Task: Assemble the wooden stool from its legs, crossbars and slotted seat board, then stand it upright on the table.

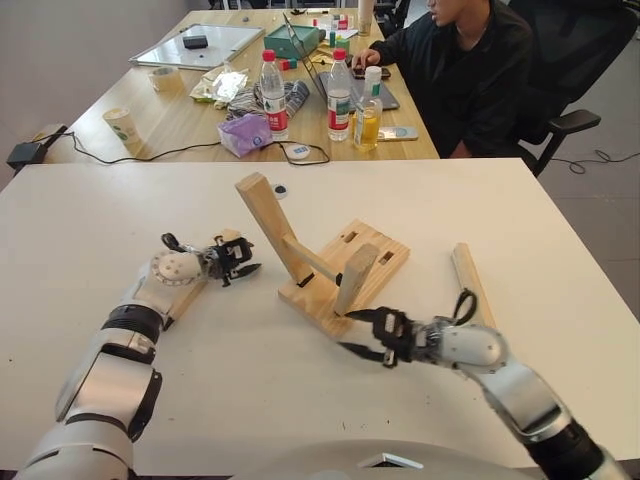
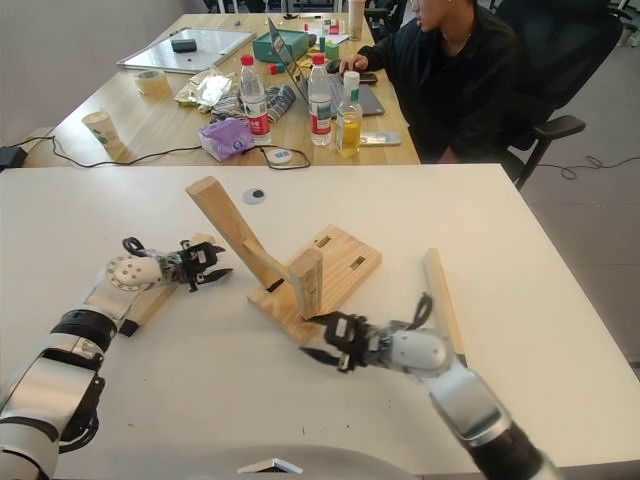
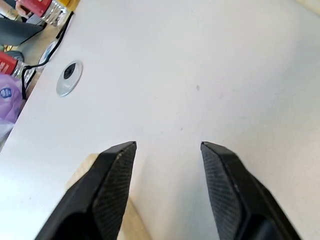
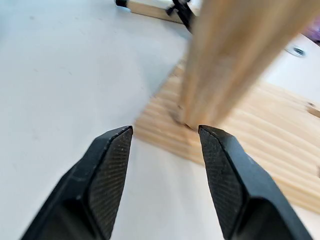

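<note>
Jaws on both arms hang released, empty. The slotted seat board (image 1: pixel 385 250) lies flat on the desk (image 1: pixel 100 220), two legs (image 1: pixel 265 215) slotted in; light, stiff wood, probably best gripped across a leg.

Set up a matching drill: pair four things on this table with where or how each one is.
1 seat board
2 loose leg
3 left tool
4 right tool

A open, close to the board's near corner
B lying flat, two legs standing in it
C open, on the robot's left, apart from the board
D lying alone at the robot's right

Pairs: 1-B, 2-D, 3-C, 4-A
</note>
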Motion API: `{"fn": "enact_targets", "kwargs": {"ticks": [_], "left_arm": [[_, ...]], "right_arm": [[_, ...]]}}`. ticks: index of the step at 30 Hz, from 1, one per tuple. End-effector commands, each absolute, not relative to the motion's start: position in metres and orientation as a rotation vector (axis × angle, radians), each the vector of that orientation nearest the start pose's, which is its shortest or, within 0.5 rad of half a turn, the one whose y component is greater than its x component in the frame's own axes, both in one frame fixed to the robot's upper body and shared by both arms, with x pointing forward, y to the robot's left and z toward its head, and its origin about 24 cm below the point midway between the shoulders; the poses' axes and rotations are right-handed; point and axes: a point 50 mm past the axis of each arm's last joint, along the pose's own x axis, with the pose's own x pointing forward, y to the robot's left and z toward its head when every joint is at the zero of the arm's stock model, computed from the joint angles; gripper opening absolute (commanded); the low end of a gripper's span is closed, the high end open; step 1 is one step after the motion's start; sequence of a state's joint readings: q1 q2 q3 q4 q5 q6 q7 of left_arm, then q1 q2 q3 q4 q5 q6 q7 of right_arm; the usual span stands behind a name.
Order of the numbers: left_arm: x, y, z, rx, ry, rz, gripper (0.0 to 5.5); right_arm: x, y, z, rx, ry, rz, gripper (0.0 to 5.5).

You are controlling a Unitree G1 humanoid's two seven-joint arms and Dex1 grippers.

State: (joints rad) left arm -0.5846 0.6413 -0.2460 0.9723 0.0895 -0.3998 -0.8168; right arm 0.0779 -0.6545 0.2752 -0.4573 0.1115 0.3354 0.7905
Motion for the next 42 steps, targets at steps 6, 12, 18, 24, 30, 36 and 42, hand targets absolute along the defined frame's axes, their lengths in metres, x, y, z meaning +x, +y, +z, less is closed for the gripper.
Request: {"fn": "enact_targets", "kwargs": {"ticks": [6, 12, 18, 24, 30, 36, 42], "left_arm": [[0.255, 0.233, 0.104, 0.315, 0.434, -1.35, 2.36], [0.234, 0.206, 0.06, 0.568, 0.594, -1.405, 2.36], [0.237, 0.179, 0.027, 0.701, 0.537, -1.404, 2.36], [0.241, 0.202, 0.021, 0.81, 0.564, -1.37, 2.36], [0.273, 0.227, 0.032, 0.933, 0.523, -1.31, 2.36], [0.317, 0.218, 0.048, 0.964, 0.243, -1.037, 2.36], [0.347, 0.248, 0.08, 0.965, 0.132, -0.661, 2.36]], "right_arm": [[0.289, -0.222, 0.11, -0.569, 0.175, 0.547, 2.45], [0.345, -0.216, 0.066, -0.641, 0.323, 0.44, 2.45], [0.346, -0.191, 0.016, -0.65, 0.438, 0.587, 2.45], [0.328, -0.182, 0.007, -0.639, 0.403, 0.867, 2.45], [0.289, -0.159, 0.014, -0.617, 0.255, 1.227, 2.45], [0.227, -0.127, 0.036, -0.432, 0.168, 1.363, 2.45], [0.214, -0.162, 0.059, -0.46, 0.216, 1.22, 2.45]]}}
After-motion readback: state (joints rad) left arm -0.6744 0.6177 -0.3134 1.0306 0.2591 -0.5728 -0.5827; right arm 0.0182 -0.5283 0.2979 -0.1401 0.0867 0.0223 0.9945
